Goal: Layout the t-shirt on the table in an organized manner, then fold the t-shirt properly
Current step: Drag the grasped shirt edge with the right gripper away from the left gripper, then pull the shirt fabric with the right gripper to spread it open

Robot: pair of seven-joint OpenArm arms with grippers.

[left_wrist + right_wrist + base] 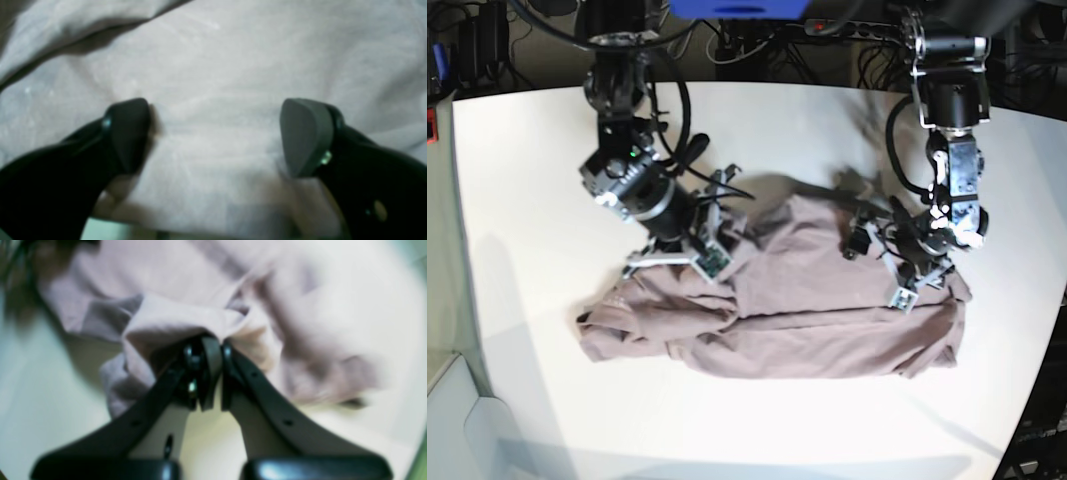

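Note:
The mauve-pink t-shirt [807,310] lies crumpled and spread wide across the middle of the white table [527,180]. In the right wrist view, my right gripper [213,345] is shut on a raised fold of the t-shirt [186,283] near its edge, with bare table [40,390] below. In the base view that gripper [715,248] sits at the shirt's upper left part. My left gripper [217,136] is open, its two fingers [128,133] spread just above flat t-shirt cloth [233,66]. In the base view it [905,275] hovers over the shirt's right side.
Cables and dark equipment [757,40] crowd the space beyond the table's far edge. The table's left edge [452,250] drops off to a grey floor. White tabletop shows in front of the shirt [757,430] and at the far left.

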